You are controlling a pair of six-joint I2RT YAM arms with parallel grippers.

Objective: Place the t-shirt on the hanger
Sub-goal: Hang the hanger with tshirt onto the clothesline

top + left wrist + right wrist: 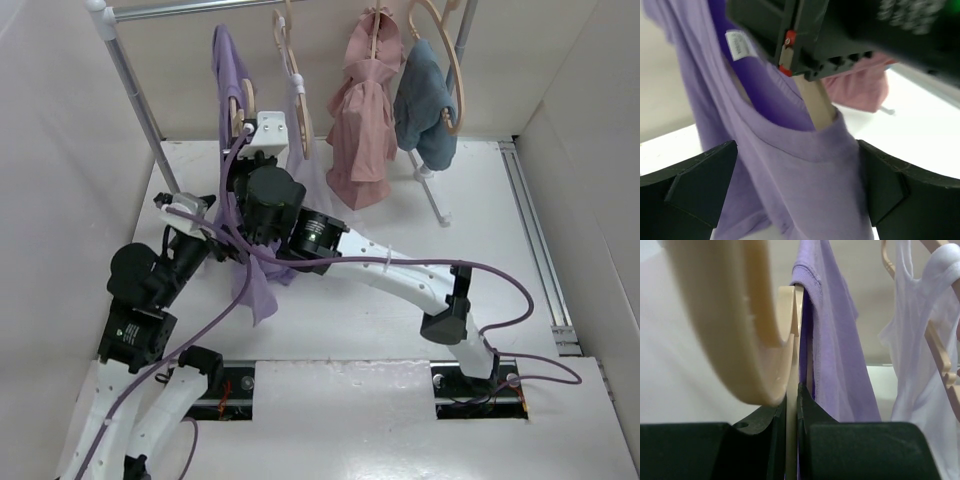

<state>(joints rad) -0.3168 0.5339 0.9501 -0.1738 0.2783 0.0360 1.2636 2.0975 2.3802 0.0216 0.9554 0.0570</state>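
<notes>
My right gripper (792,395) is pinched tight on the hanger (786,310), its two black fingers (755,440) meeting on the thin flat edge of the pale wood, just below where the rounded hook curls away to the left. The t-shirt (835,345) hangs right against that wood on the far side, its ribbed hem edge draped over the top of the hanger arm and the cloth falling straight down past my fingers.

My left gripper (795,192) is spread wide, with the lavender collar and chest of the shirt lying in the gap. Neither pad seems to press the cloth, though the wrist view is too close to be sure. Above it the hanger's arm pokes up through the neck opening into the right gripper's black body, and a white label (737,45) shows inside the collar.

From above, the shirt runs from up near the rail (130,70) down between both wrists to a loose tail just over the table (480,230). Room is tight: the rail's slanted post and the left wall sit close on one side, and the white garment (300,140) hangs just beside the shirt on the other. The pink garment (358,130) and blue-grey garment (425,100) hang further right, well apart from both grippers, and bare tabletop stretches wide to the right of my right forearm
</notes>
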